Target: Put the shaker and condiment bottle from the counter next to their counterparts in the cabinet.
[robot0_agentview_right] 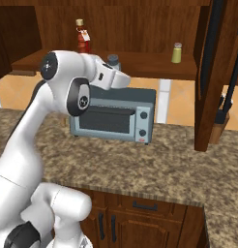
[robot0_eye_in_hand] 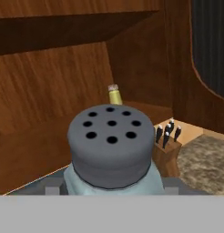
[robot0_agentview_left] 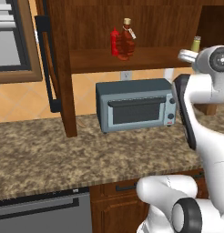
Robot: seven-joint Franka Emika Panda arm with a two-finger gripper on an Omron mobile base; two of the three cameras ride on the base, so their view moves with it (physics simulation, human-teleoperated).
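Gripping the shaker [robot0_eye_in_hand: 111, 150], the claw [robot0_agentview_right: 112, 65] sits upper centre-left of the right base view, its jaws closed on the pale body under the holed grey cap.

Beyond the cap, mid-frame in the hand view, stands the yellow-green shaker [robot0_eye_in_hand: 114, 94] on the cabinet [robot0_agentview_left: 145, 27] shelf. In the left base view's upper middle, the condiment bottle [robot0_agentview_left: 127, 40] stands just beside the red squeeze bottle [robot0_agentview_left: 114, 43]. Below, the toaster oven [robot0_agentview_left: 136, 104] rests on the counter [robot0_agentview_left: 63, 154]; a knife block [robot0_eye_in_hand: 166, 146] shows right of centre in the hand view.
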